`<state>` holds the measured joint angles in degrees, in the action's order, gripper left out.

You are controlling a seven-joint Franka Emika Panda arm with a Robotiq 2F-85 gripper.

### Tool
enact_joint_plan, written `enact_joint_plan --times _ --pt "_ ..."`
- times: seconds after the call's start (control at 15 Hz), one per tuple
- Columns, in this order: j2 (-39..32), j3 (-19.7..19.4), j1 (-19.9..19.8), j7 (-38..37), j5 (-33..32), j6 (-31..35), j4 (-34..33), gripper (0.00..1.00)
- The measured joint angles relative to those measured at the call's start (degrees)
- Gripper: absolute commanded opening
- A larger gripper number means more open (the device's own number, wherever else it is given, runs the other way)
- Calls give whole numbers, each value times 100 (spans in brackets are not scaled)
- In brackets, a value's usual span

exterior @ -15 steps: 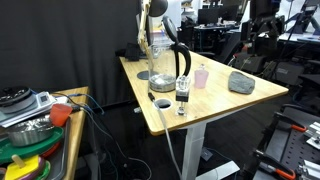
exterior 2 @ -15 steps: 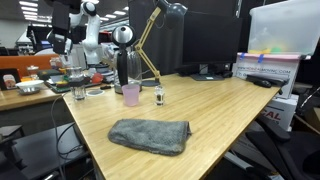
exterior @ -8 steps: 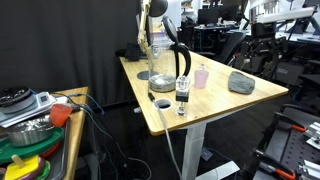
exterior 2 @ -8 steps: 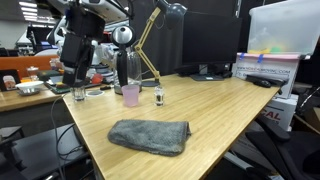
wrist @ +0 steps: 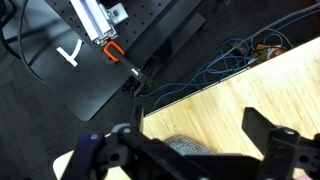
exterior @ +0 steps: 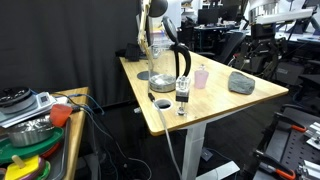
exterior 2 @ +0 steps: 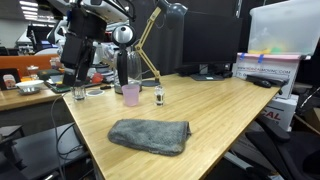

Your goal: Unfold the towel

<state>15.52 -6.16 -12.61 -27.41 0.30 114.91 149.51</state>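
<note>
The towel [exterior 2: 150, 135] is a grey-green rumpled cloth lying near the front edge of the wooden table [exterior 2: 230, 115]; it also shows as a small lump [exterior: 240, 82] at the table's far end. My gripper [exterior: 262, 62] hangs open in the air beyond that end, above and apart from the towel. From the opposite side the gripper [exterior 2: 73, 80] shows behind the table's far corner. In the wrist view the gripper [wrist: 195, 125] stands open with nothing between its fingers, and a bit of the towel [wrist: 188, 146] shows below them on the wood.
A pink cup [exterior 2: 131, 95], a glass kettle [exterior 2: 127, 68], a small bottle [exterior 2: 159, 96] and a desk lamp [exterior 2: 155, 30] stand on the table. A plastic box [exterior 2: 265, 68] sits at the back. A side table with dishes [exterior: 30, 125] stands nearby. Cables [wrist: 215, 65] lie on the floor.
Over the first half second the arm swung in closer to the table's end and the gripper came lower. Since then nothing has moved; the towel lies as before.
</note>
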Motion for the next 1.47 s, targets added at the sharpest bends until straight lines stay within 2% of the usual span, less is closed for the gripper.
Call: enact_joint_plan --times 0.4,0.67,1.07,1.47 --pt "-89 -35 -32 -203 2 79 5 100" --pt "-463 -316 -217 -712 57 355 34 100" --pt "-931 -675 -308 -1289 883 793 139 100" --pt "-1333 -1049 -464 -2155 1319 2060 460 100"
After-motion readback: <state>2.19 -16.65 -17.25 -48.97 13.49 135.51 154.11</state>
